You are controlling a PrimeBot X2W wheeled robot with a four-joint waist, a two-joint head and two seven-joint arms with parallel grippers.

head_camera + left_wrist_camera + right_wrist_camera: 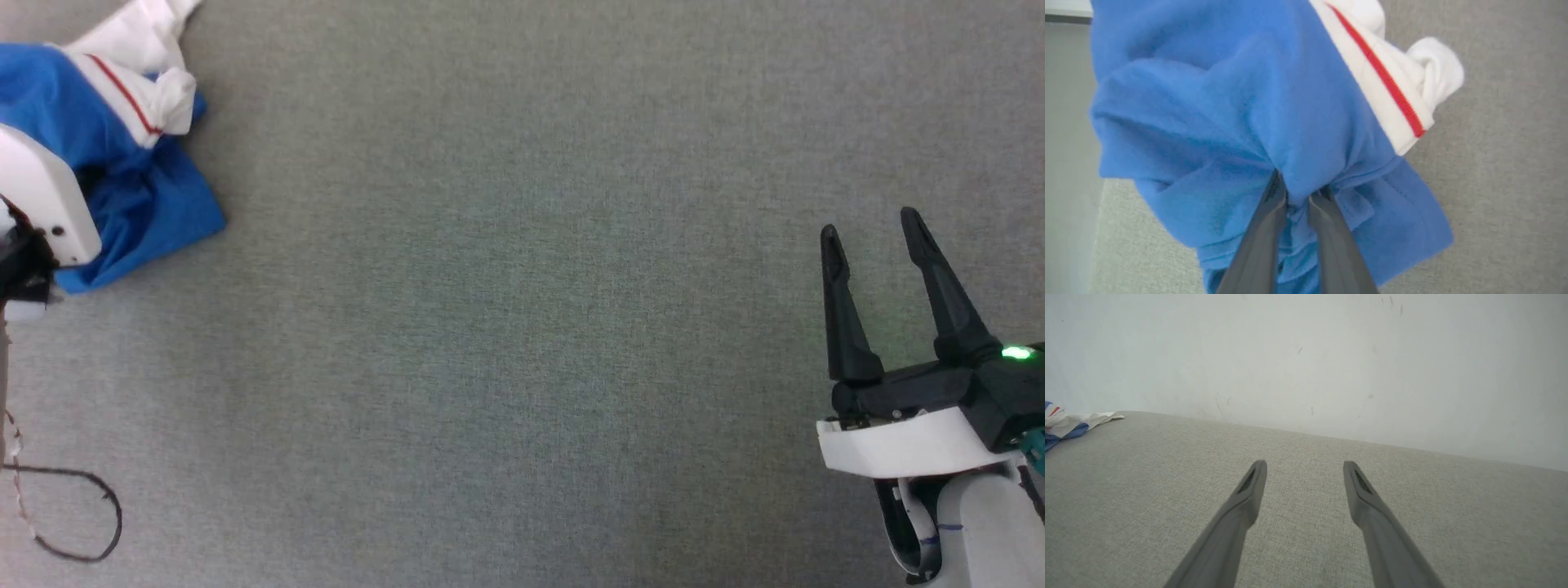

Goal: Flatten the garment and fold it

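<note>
The garment (122, 155), a bright blue jersey with white sleeves and red-striped trim, lies bunched at the far left of the grey surface. In the left wrist view my left gripper (1300, 192) is shut on a fold of the garment's (1229, 106) blue cloth, which bulges up between the two dark fingers. The left arm's white wrist cover (45, 196) lies over the cloth and hides the fingers in the head view. Far from the garment, my right gripper (869, 224) stands open at the lower right above bare surface, also open in its own view (1304, 467). A corner of the garment (1065, 422) shows at the far left there.
A grey fabric surface (522, 327) spreads under everything. A dark cable loop (77, 514) lies at the lower left. A pale wall (1306, 355) rises behind the surface's far edge in the right wrist view.
</note>
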